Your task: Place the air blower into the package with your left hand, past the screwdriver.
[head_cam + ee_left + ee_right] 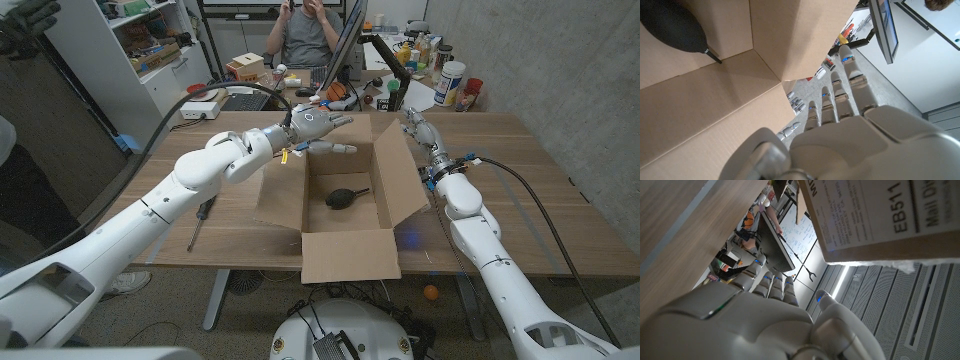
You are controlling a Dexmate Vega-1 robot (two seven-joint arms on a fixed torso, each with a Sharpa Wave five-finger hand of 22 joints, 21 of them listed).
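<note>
The blower (346,196) lies on the floor of the open box (350,255) at the frame's centre. The left hand (316,124) hovers over the box's upper-left corner, fingers spread and empty, with the screwdriver (200,219) on the table at left. The right hand (417,124) sits by the box's upper-right flap, fingers straight, holding nothing.

We see package (345,205) mouth open from above; upright flaps (400,165) fence sides (left hand (315,125) over far rim); screwdriver (198,222) lies left, well apart.

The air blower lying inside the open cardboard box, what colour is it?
Black all over. The rubber bulb air blower shows best in the left wrist view.
</note>
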